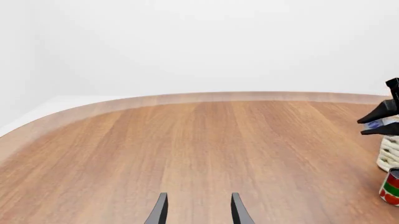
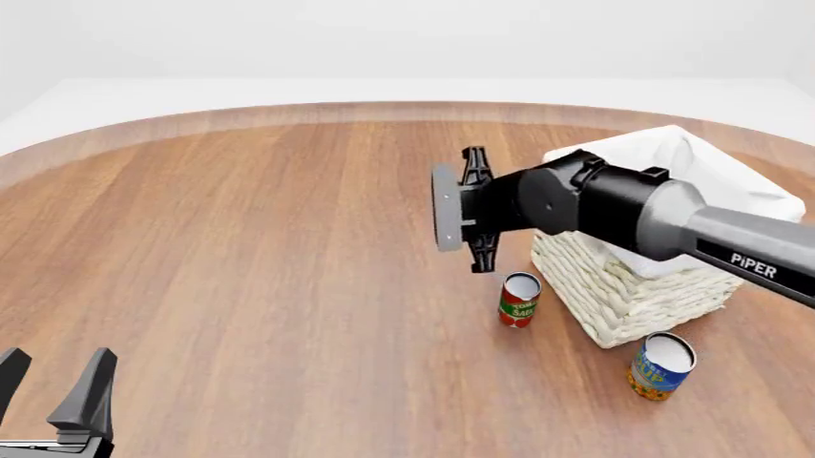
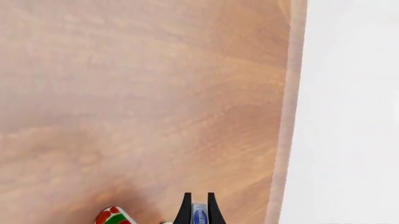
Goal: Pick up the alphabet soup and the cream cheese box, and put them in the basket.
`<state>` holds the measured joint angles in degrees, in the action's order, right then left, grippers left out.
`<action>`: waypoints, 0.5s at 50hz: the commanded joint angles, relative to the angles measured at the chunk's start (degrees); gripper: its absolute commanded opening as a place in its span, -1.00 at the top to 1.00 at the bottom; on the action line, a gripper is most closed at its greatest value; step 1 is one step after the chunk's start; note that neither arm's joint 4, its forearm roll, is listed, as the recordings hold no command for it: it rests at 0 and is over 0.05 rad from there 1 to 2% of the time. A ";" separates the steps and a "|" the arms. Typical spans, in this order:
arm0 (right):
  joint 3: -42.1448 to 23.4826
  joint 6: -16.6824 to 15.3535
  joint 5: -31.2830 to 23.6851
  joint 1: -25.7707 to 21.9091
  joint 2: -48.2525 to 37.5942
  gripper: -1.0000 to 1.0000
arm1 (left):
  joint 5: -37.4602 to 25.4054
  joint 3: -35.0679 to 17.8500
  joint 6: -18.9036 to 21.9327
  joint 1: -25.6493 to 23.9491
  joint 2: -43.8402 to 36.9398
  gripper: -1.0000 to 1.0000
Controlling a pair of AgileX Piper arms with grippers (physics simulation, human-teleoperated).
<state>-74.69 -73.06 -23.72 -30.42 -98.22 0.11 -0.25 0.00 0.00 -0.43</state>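
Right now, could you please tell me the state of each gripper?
Left gripper: open, holding nothing.
Right gripper: closed on the cream cheese box.

No real room this, but a simulator's bare stage; a rectangular wood-grain bench [image 2: 255, 248] with a pale edge band sits in blank white, with no walls or furniture to see; at about two o'clock stands a wicker basket [image 2: 637, 296] with two grocery cans just beside it; a black arm marked PIPER [image 2: 612, 210] hangs over the wood.
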 commanded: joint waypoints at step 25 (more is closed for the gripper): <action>2.98 9.80 2.14 -3.60 8.37 1.00 | 0.00 0.00 0.00 0.00 0.00 -1.00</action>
<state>-71.74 -66.33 -22.05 -33.23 -92.09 0.11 -0.25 0.00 0.00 -0.43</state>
